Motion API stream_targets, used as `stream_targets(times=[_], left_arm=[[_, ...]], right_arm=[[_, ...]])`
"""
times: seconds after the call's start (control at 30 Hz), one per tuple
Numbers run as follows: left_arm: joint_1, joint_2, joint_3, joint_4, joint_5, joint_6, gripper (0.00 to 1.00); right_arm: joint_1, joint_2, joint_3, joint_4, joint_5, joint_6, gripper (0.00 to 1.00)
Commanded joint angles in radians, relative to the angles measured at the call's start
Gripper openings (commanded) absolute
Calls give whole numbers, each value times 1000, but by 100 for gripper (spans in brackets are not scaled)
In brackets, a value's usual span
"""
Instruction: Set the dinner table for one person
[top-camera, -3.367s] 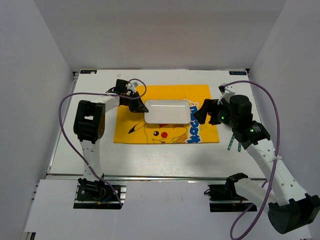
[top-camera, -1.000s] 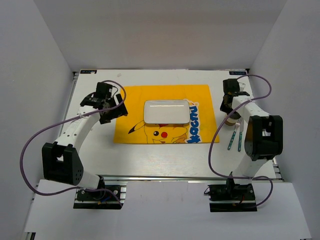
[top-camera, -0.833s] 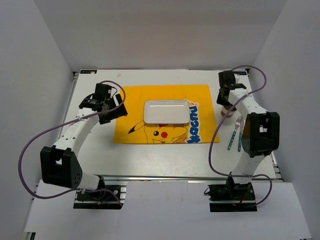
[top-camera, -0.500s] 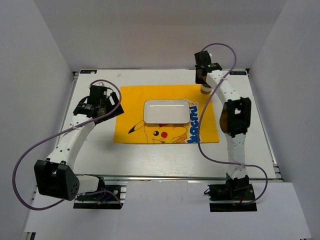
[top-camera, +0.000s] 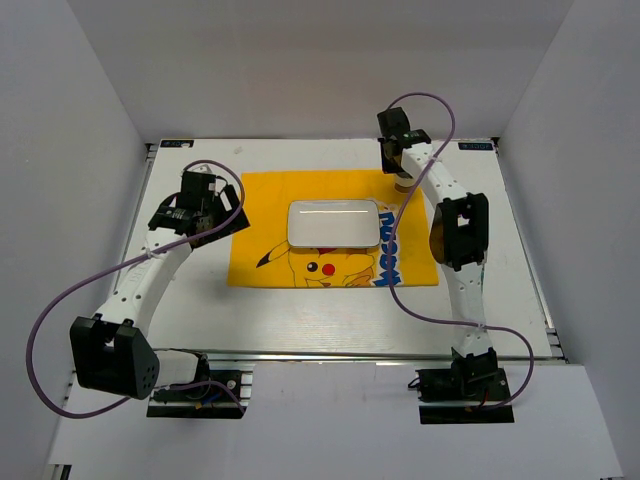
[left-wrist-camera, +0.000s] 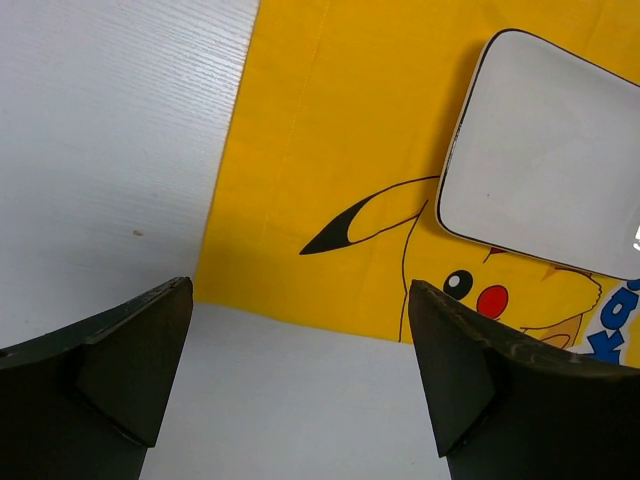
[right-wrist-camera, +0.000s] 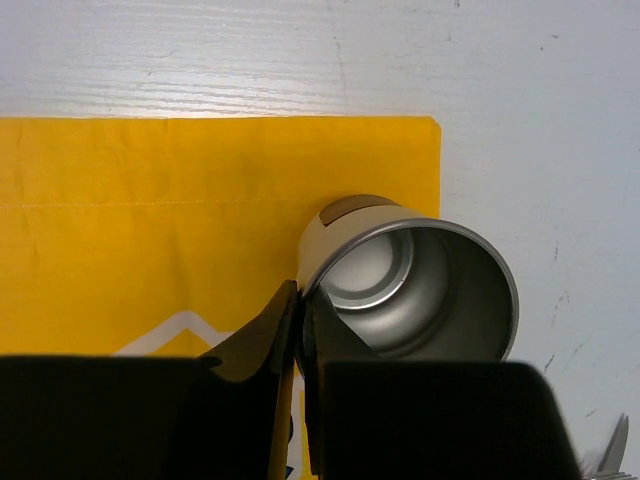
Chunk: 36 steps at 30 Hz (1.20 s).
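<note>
Your right gripper (right-wrist-camera: 300, 310) is pinched tight on the rim of the cup (right-wrist-camera: 420, 290), and its two dark fingers meet at the wall's left side. The finger bodies fill the bottom of the wrist view and hide the cup's near side, so you cannot tell whether its base rests or hangs. The cup is round, with brushed steel inside and a tan outer wall. It sits over the far right corner of the mat (right-wrist-camera: 150, 210). A thin metal tip (right-wrist-camera: 612, 445) shows at the lower right corner, cut off and too small to name.

From above, the right arm covers nearly all of the cup.

Your left gripper (left-wrist-camera: 300, 370) is spread wide and holds nothing. It is over the mat's left edge. The mat is yellow cloth with a stitched hem and a cartoon print. On it lies a white, rounded rectangular plate (left-wrist-camera: 550, 170) with a dark rim, cut off at the right.

The table (right-wrist-camera: 300, 50), white and faintly grained, lies under everything, with both arm bases at its near edge.
</note>
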Motion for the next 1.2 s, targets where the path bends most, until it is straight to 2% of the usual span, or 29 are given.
stream_targets(times=[0.0,0.03,0.1,0.13,0.17,0.27,0.3,0.33,0.37,0.4,0.47,0.57,0.63,0.67,0.7,0.73,0.8,0.87,1.0,1.17], left_arm=[[1,-30,-8,20,25,15,98],[1,-30,-10,20,27,16,98],[1,-33,-10,22,30,17,98],[1,-33,-13,22,30,17,98],[1,-33,-11,23,31,16,98],[1,-27,-13,20,35,19,98],[1,-25,-10,19,33,19,98],[1,-25,-10,19,32,19,98],[1,-25,-10,17,30,17,98],[1,-25,-10,17,22,17,98],[1,-30,-7,10,7,8,98],[1,-33,-2,-7,-59,-23,98],[1,-15,10,-27,-111,-56,98],[1,-5,22,-44,-117,-60,98],[1,7,30,-52,-116,-60,98],[1,28,41,-65,-125,-72,98],[-12,47,73,-120,-157,-90,98],[1,41,75,-144,-127,-92,98],[-8,-45,-23,-124,-149,-73,98],[3,-174,-166,-47,-122,-54,98]], right_arm=[[5,1,4,49,-22,-11,8],[-6,2,6,56,-31,-8,18],[-6,4,20,64,-57,2,20],[-6,2,29,65,-62,5,34],[-6,-1,35,69,-65,9,41],[-10,-32,38,93,-106,22,49],[-10,-53,43,92,-115,31,57],[-12,-67,47,90,-114,34,61],[-10,-79,49,84,-114,35,69],[-10,-122,38,82,-117,40,87],[-15,-218,-3,95,-125,49,89],[-32,-378,-168,127,-135,68,89],[-49,-458,-334,159,-187,91,89],[-68,-551,-403,177,-276,89,89],[-76,-599,-480,232,-302,83,89],[-88,-652,-634,260,-310,92,89],[-116,-789,-776,303,-303,112,89],[-150,-907,-939,328,-325,127,89],[-223,-1082,-1150,352,-359,152,89],[-311,-1193,-1293,265,-254,218,89]])
